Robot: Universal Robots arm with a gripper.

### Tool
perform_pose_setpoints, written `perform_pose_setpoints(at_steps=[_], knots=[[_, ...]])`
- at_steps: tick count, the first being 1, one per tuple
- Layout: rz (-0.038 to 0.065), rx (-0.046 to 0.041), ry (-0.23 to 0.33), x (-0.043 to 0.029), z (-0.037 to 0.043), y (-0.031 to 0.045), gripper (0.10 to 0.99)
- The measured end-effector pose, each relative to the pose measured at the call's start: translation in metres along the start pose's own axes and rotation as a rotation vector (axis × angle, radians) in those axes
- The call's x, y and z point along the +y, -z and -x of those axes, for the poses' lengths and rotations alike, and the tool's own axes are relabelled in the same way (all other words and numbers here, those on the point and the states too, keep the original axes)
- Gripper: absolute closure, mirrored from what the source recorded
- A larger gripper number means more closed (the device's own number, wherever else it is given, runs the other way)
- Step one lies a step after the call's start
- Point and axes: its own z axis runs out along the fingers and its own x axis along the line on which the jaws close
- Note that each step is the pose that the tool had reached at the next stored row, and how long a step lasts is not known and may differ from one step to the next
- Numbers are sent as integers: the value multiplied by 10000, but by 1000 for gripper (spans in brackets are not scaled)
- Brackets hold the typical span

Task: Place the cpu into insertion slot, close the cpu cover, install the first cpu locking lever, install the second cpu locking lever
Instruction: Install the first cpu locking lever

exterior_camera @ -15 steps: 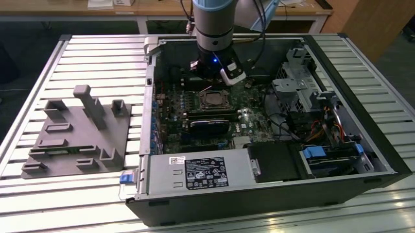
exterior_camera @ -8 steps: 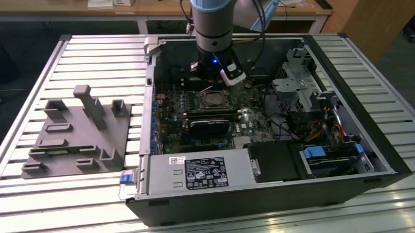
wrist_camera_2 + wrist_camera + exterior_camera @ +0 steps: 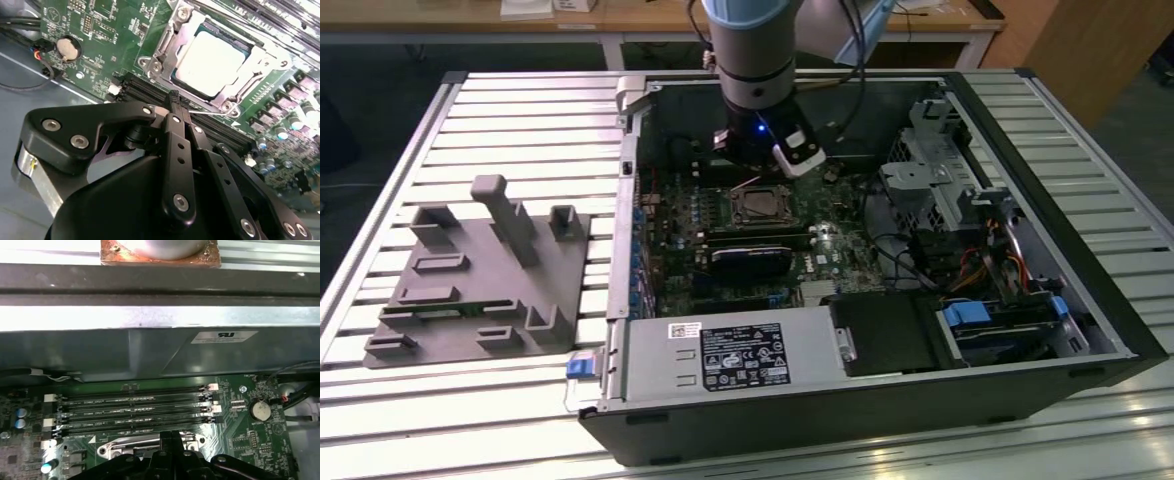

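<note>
The cpu (image 3: pixel 212 57), pale and square, lies flat in the insertion slot (image 3: pixel 150 64) on the green board. The silvery cpu cover (image 3: pixel 167 40) is folded down around it, with the chip showing through the cut-out. My gripper (image 3: pixel 175 98) hangs just beside the socket's edge, its black fingers pressed together. A thin metal lever rod (image 3: pixel 215 113) runs along that edge right by the fingertips; whether they touch it I cannot tell. In the exterior view the gripper (image 3: pixel 767 165) is over the far side of the socket (image 3: pixel 761 206). The first wrist view has the fingertips (image 3: pixel 172 437) in front of the socket rim.
Long black memory slots (image 3: pixel 135 412) lie between the socket and the case wall (image 3: pixel 150 352). A coin cell (image 3: pixel 67 47) sits on the board. A black card (image 3: pixel 750 260), power supply (image 3: pixel 734 355) and drive cage (image 3: pixel 934 180) crowd the case. A grey fixture block (image 3: pixel 480 270) stands at the exterior view's left.
</note>
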Motion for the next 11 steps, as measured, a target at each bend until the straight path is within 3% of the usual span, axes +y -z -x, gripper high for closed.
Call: perform_pose_setpoints(at_steps=[2,6,9,11], knots=[[13,-89,23,-2,-21,-1,980],[31,-111,25,-6,-54,-1,980],[208,-109,2,-11,-74,-14,980],[260,-154,9,-15,-89,-27,980]])
